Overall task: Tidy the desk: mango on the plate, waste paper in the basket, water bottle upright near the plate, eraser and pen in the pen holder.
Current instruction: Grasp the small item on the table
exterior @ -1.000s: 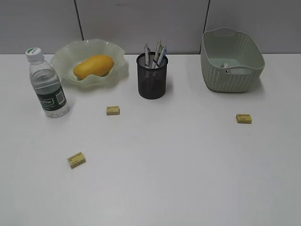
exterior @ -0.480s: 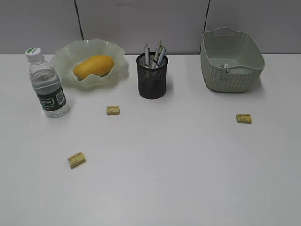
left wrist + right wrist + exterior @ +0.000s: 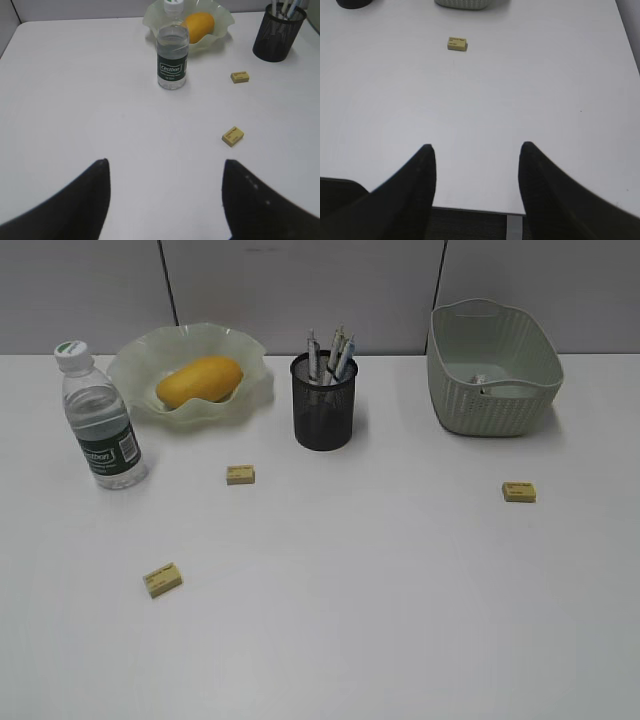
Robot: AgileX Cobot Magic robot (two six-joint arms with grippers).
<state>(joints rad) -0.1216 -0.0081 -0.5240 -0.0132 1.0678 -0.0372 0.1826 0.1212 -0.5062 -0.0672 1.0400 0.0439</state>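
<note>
Exterior view: water bottle (image 3: 101, 420) upright, mango (image 3: 199, 380) lying crosswise.

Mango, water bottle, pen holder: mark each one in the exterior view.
mango (image 3: 199, 380): exterior view, middle of the yellow fruit's skin.
water bottle (image 3: 103, 430): exterior view, clear body just above the green label.
pen holder (image 3: 323, 416): exterior view, front of the black mesh wall.

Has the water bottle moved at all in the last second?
No. The water bottle stands upright at the same spot left of the plate, with the same gap to the nearest eraser.
</note>
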